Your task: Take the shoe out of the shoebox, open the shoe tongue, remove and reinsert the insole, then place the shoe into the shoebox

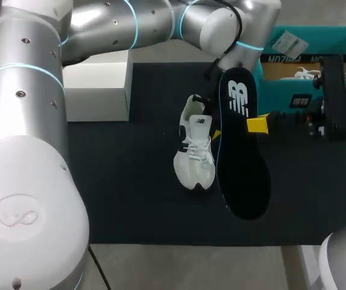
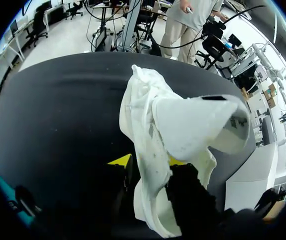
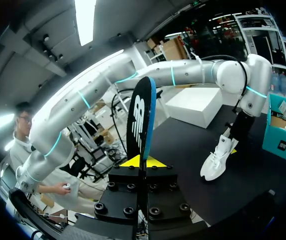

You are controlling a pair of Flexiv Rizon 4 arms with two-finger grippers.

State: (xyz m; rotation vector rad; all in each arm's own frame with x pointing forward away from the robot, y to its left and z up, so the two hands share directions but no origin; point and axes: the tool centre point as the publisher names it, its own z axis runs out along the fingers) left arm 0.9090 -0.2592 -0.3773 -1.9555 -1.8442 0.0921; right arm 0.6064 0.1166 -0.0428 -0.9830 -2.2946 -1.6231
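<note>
Mid-table, the left gripper (image 2: 148, 161) clamps the white shoe (image 1: 194, 160) by its heel end; just right of it, the right gripper (image 3: 144, 161) pinches the black insole (image 1: 242, 175) aloft. The insole may buckle on reinsertion if the tongue (image 2: 198, 125) flops shut. The shoebox (image 1: 276, 87) waits far right.

you're looking down on a black mat (image 1: 130, 199) spread wide under the work area. the pale grey strip (image 1: 191, 266) past its near edge may be bare tabletop or floor. a white rectangular box (image 1: 97, 90) stands at the mat's far left corner.
</note>
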